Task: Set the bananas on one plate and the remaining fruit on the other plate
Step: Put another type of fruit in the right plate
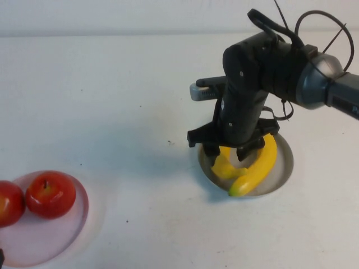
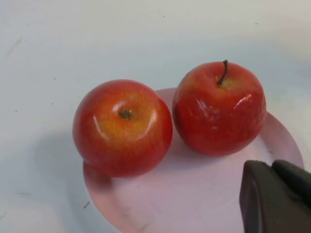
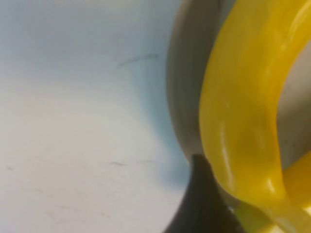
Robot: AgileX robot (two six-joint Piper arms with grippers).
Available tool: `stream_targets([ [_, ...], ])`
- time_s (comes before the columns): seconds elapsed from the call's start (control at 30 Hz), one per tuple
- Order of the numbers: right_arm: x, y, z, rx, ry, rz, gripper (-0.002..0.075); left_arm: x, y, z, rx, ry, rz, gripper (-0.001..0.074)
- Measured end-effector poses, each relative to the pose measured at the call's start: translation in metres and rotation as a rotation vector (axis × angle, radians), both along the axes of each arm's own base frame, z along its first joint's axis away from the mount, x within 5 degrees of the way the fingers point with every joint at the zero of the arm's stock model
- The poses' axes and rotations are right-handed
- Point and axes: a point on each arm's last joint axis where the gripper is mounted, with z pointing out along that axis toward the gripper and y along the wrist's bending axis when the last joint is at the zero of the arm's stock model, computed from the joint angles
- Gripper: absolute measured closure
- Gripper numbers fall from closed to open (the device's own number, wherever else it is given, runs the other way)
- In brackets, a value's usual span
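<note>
Two yellow bananas (image 1: 258, 168) (image 1: 224, 167) lie crossed on the grey-blue plate (image 1: 283, 165) at the right. My right gripper (image 1: 229, 151) hangs low over that plate, open, its fingers standing either side of the shorter-looking banana. In the right wrist view one dark finger (image 3: 199, 204) sits beside a banana (image 3: 243, 97) at the plate's rim (image 3: 187, 87). Two red apples (image 1: 50, 194) (image 1: 8, 203) rest on the pale pink plate (image 1: 39, 241) at the near left. My left gripper (image 2: 272, 167) is shut and empty over the pink plate (image 2: 194, 194), apart from the apples (image 2: 122, 127) (image 2: 218, 108).
The white table (image 1: 129, 101) stretches between the two plates. The right arm (image 1: 314, 84) reaches in from the far right, above the grey-blue plate.
</note>
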Motion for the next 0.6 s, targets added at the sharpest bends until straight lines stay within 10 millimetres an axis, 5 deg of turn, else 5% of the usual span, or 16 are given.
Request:
stream_targets([
  [0.37,-0.012,0.012,0.061,0.21,-0.041,0.141,0.0673,0.0,0.0,0.0,0.0,0.0,0.0,0.0731],
  [0.6,-0.065,0.001,0.129,0.254,-0.198,0.299,0.0724,0.0,0.0,0.0,0.0,0.001,0.0,0.0731],
])
